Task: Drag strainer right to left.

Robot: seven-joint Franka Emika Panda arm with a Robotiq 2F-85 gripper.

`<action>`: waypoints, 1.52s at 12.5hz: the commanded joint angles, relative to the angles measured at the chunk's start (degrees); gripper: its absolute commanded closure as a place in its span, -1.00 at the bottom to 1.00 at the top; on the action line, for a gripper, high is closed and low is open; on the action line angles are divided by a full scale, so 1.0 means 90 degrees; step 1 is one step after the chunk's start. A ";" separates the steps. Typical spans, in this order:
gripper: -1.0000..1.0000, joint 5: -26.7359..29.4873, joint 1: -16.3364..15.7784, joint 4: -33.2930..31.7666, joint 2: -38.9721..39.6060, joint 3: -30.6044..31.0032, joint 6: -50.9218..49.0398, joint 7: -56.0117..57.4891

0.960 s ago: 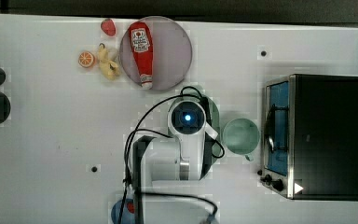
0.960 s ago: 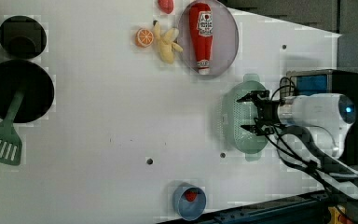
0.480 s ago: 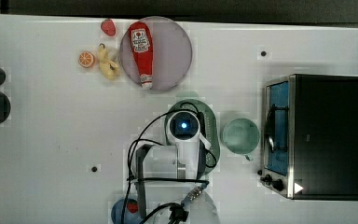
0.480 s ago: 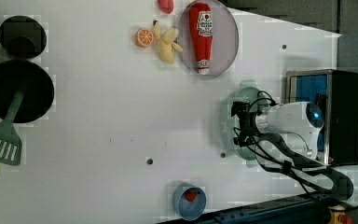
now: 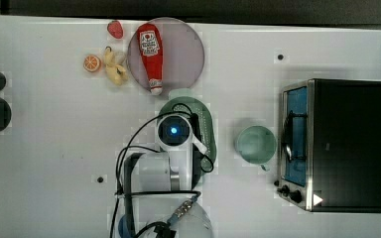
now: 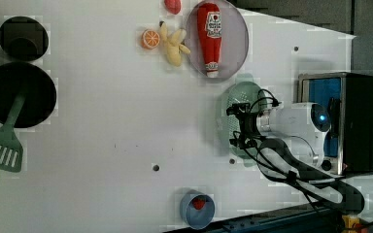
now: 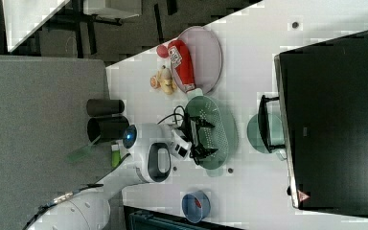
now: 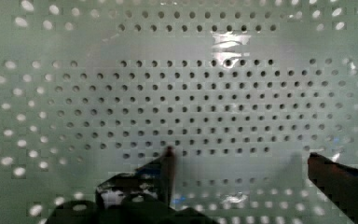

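Note:
The pale green oval strainer point(image 5: 207, 124) lies mid-table in the top view, between the grey-lilac plate point(image 5: 181, 44) and the mint cup point(image 5: 255, 144). My wrist point(image 5: 173, 131) covers its half on the top view's left. The gripper point(image 6: 238, 124) reaches down into the strainer's bowl point(image 6: 243, 94). In the wrist view the dotted floor point(image 8: 191, 93) is close up, and the gripper point(image 8: 240, 161) is open, with both fingertips point(image 8: 168, 161) set wide apart on that floor. From the right view the gripper point(image 7: 210, 138) stands inside the strainer point(image 7: 223, 117).
A ketchup bottle point(image 5: 150, 54) lies on the plate, with a banana point(image 5: 114, 69), an orange point(image 5: 92, 63) and a red fruit point(image 5: 114, 28) beside it. A toaster oven point(image 5: 337, 144) stands at the top view's right. A blue bowl point(image 6: 196, 208), black pan point(image 6: 19, 94) and green spatula point(image 6: 2, 148) sit further off.
The strainer and my gripper inside it have slid toward the top view's left, away from the mint cup. The gap between strainer and cup has grown.

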State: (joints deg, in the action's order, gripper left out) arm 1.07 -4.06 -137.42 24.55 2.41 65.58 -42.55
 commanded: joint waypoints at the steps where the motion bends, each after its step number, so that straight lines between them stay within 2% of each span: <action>1: -1.00 0.0157 -0.0309 0.0026 -0.0111 0.0068 0.0027 -0.0906; 8: -1.00 0.0164 -0.1265 0.0263 0.0009 0.0311 -0.0023 -0.2182; 14: -1.00 0.0508 -0.2068 0.1104 0.0502 0.0354 -0.0233 -0.2331; 19: -1.00 0.0859 -0.2538 0.1726 0.0823 0.0353 -0.0558 -0.2495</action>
State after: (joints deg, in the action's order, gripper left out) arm 7.48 -25.39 -124.89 30.58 5.19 62.16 -60.60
